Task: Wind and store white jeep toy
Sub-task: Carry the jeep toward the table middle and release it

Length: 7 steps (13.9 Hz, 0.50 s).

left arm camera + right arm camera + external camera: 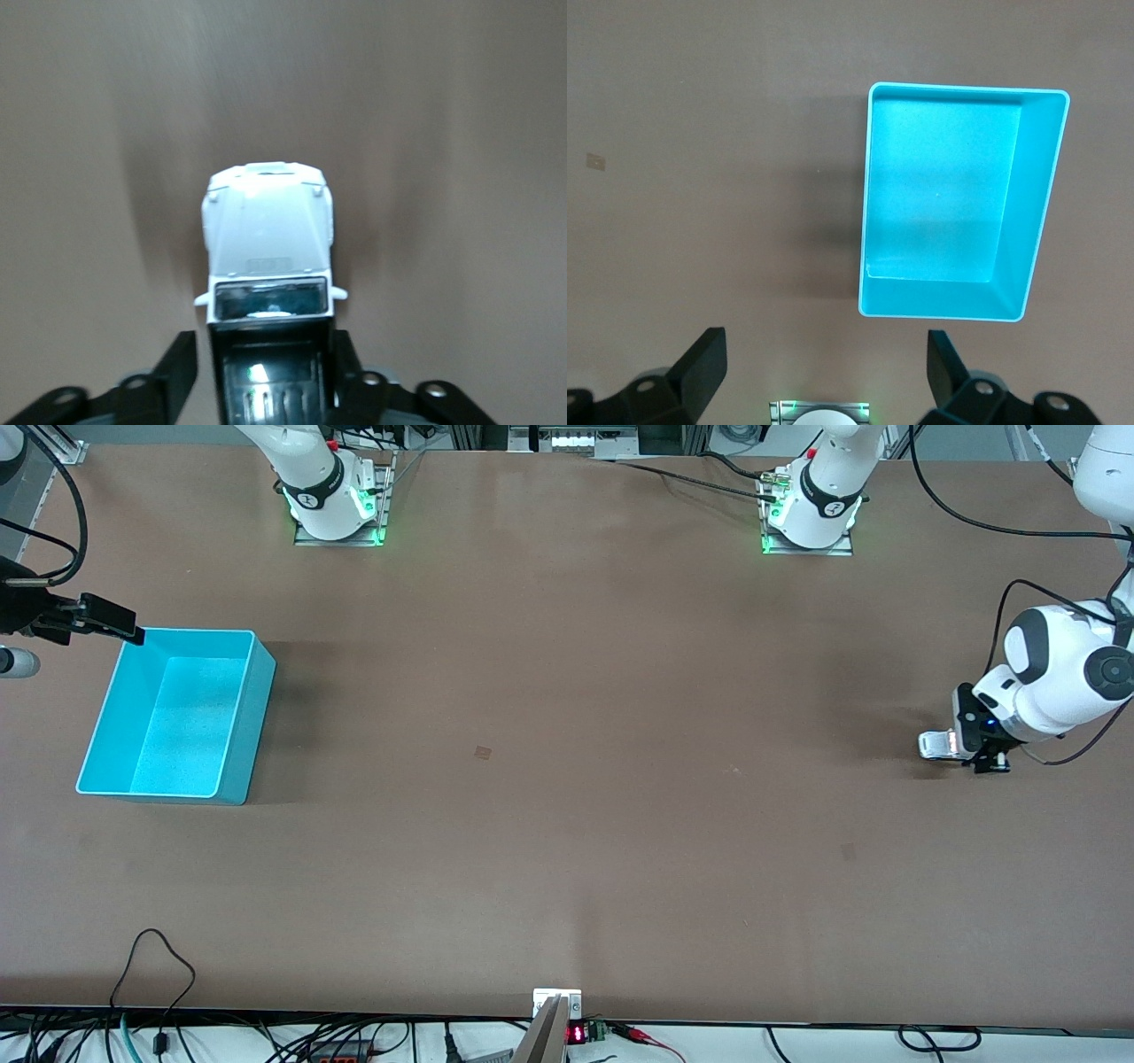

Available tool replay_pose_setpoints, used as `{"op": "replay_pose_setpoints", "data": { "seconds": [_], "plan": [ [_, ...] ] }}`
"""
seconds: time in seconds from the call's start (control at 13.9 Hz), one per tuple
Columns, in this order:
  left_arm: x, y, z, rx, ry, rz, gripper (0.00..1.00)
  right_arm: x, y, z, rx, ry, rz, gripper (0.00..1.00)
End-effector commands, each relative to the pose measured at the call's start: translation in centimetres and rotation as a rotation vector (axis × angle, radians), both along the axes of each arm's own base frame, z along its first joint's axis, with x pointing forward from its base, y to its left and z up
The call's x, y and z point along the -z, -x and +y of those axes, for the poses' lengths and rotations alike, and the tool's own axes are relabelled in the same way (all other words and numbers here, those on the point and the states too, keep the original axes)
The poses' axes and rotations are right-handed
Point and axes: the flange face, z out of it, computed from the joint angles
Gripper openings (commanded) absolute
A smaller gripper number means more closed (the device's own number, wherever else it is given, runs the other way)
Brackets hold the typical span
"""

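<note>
Between the left gripper's (270, 372) fingers sits the white jeep toy (268, 243): pale hood, dark windshield, black rear; whether it's gripped, I cannot tell. Right gripper (824, 363) waits spread wide above the table.

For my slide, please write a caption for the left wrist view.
Left gripper low over the brown table, its fingers flanking the black rear of the white jeep toy.
</note>
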Motion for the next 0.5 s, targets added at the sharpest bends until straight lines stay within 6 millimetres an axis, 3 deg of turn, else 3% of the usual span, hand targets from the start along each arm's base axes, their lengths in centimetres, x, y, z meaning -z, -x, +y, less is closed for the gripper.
{"op": "replay_pose_setpoints", "data": {
  "seconds": [0.0,0.43],
  "plan": [
    [-6.3,-1.2,-3.0,0.046,-0.02,0.027,1.0,-0.5,0.1,-0.1,-0.011,-0.01,0.005,1.0],
    [-13.4,-0.6,-5.2,-0.031,0.01,0.098,1.0,-0.5,0.1,-0.2,-0.009,-0.01,0.005,1.0]
  ]
}}
